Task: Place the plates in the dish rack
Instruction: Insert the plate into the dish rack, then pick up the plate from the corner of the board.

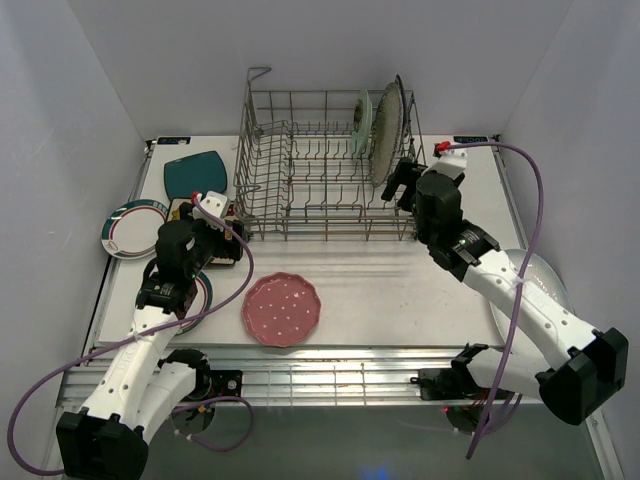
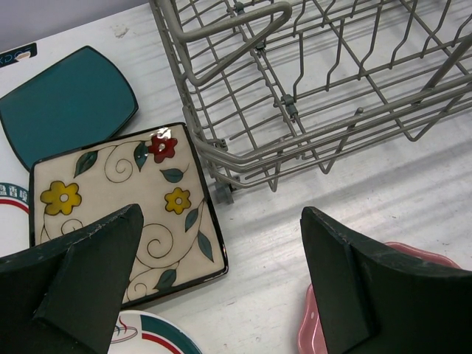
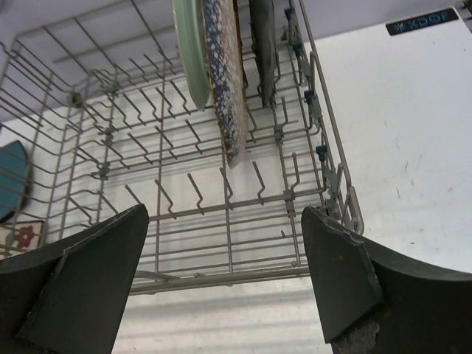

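Observation:
The grey wire dish rack (image 1: 330,226) stands at the back centre. A mint green plate (image 1: 363,122) and a speckled silver plate (image 1: 386,135) stand on edge at its right end; the right wrist view shows them (image 3: 190,51) (image 3: 223,74) with a third dark plate (image 3: 263,44). My right gripper (image 1: 400,186) is open and empty just outside the rack's front right corner. My left gripper (image 1: 222,238) is open and empty over the floral square plate (image 2: 118,199). The pink dotted plate (image 1: 282,309) lies at front centre.
A teal square plate (image 1: 195,175) and a white rimmed round plate (image 1: 132,228) lie at the left. Another rimmed plate (image 1: 200,295) lies under my left arm. A big white oval plate (image 1: 545,290) lies under my right arm. White walls close in both sides.

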Tool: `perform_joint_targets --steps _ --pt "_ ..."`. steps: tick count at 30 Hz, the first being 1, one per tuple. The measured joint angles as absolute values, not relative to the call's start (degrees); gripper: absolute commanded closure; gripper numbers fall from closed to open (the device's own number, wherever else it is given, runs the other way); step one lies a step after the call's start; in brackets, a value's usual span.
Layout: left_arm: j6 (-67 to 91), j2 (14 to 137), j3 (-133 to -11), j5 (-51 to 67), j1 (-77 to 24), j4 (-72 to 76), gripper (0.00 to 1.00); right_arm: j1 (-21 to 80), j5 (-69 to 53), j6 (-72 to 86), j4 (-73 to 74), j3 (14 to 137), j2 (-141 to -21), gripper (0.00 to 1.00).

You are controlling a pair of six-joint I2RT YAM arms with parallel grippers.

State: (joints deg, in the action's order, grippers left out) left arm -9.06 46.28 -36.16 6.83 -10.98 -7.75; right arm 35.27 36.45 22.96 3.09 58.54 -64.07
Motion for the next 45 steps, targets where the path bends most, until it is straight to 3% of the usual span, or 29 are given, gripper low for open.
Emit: perform_joint_targets --steps 6,31,45 --pt "-9.1 46.2 -36.2 6.8 -11.0 -7.7 0.02 35.3 37.1 24.6 8.4 62.4 -70.2 0.1" --pt "-9.1 44.8 -36.2 6.8 -11.0 -7.7 0.02 35.3 31.4 20.6 6.9 60.5 -67.6 0.1" --pt "-9.6 44.8 -36.2 8.9 -11.0 -7.8 0.02 35.3 12.4 16.0 0.8 51.7 -59.9 0.1"
